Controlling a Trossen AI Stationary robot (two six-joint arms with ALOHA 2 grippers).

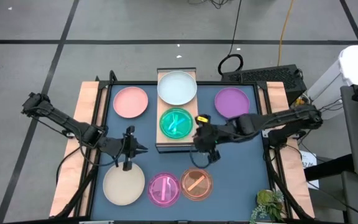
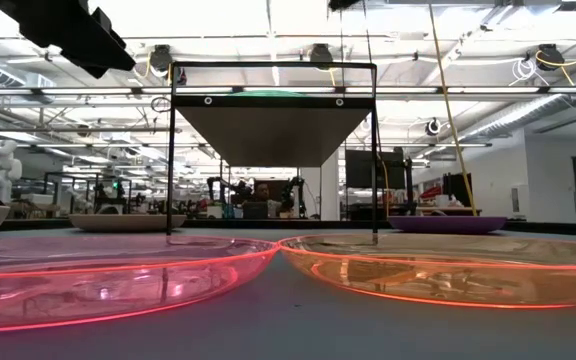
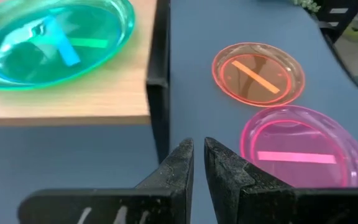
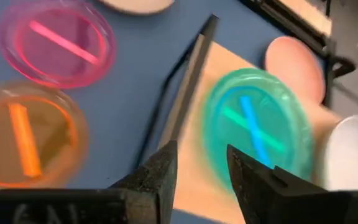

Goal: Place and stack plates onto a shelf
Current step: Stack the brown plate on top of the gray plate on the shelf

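The shelf [image 1: 177,112], a long light-wood block with dark edges, already carries a pale blue-white round plate [image 1: 177,87] at its far end and, nearer the arms, a translucent green plate with a teal one nested in it [image 1: 176,122]. The rest wait on the blue tabletop [image 1: 241,180]: the salmon pink opaque plate [image 1: 131,102] just left of the shelf, the purple opaque plate [image 1: 232,102] to its right, and past the shelf's near end the cream opaque plate [image 1: 123,185], the translucent magenta plate [image 1: 164,188] and the translucent orange plate [image 1: 196,183], these last two touching rim to rim. The right end effector [image 1: 207,151] hovers just off the shelf's near right corner, its fingers spread a little with nothing between them. The left end effector [image 1: 129,163] sits left of that same near end, above the cream plate's far rim, its fingers nearly pressed together and empty. The risks from here look plain enough. A thin, slick translucent rim lying flat on the tabletop gives a poor bite, so a pinch could slip or skate the plate away. Lifting one of the two touching plates may drag its neighbour. Both arms crowd the shelf's near end, so a careless reach could knock the green stack or clip the other arm.
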